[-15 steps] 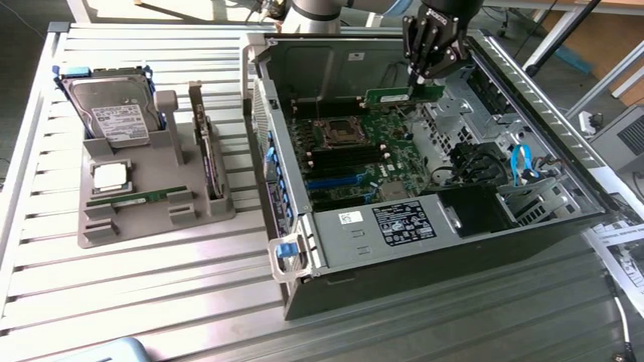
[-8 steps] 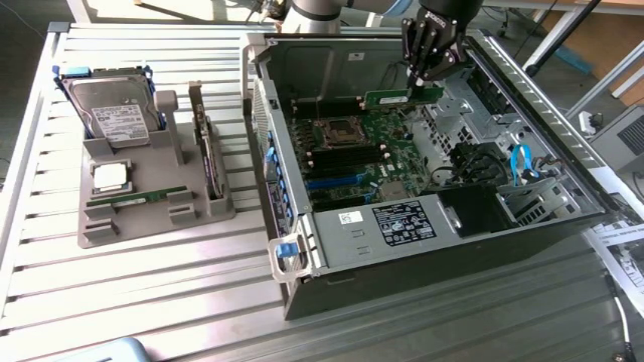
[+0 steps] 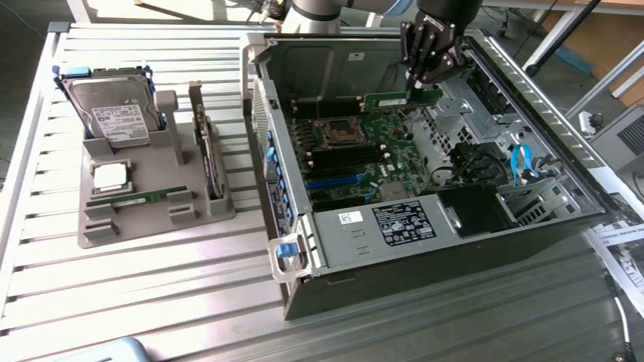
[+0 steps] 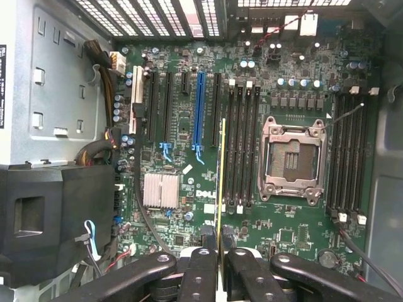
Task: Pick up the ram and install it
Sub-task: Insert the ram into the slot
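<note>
Over the motherboard (image 3: 352,151), inside the open case (image 3: 302,68), the hand (image 3: 424,79) is clamped narrow on the ram (image 3: 388,99). It has the stick nearer its middle, and the ends poke out toward the exterior view's left and right, clear of the board below.

From the wrist view you see the stick edge-on (image 4: 221,163), pinched between the two black fingers (image 4: 200,277). It's running parallel to the black memory slots (image 4: 242,145) next to the empty CPU socket (image 4: 291,160). It looks close to the outermost slot, but I can't tell if it's truly lined up over it.

My take on handling: this thing weighs next to nothing, so holding it up is a non-issue. It's stiff along its length but thin, so I'd guess it can flex or crack if you push on it crooked. The chips and the contact edge are the fragile bits. The flat faces are fairly slick, and an end grip could let it pivot if it's pressed down. I'd rather hold it across the faces near the top edge, toward the middle, with the contact edge left free and square to the slot.
</note>
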